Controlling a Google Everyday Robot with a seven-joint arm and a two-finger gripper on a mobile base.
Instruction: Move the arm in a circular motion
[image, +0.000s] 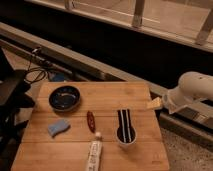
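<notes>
The white tube (94, 152) and cup (125, 131) sit on the table (150, 150), so the arm (192, 90), beside its edge with the gripper (155, 104) released and empty, should circle well above them.

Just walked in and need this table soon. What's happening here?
A white robot arm reaches in from the picture's right, its pincer open and empty at the right edge of the wooden table. It handles nothing: the bowl, sponge, cup and tube sit untouched.
</notes>
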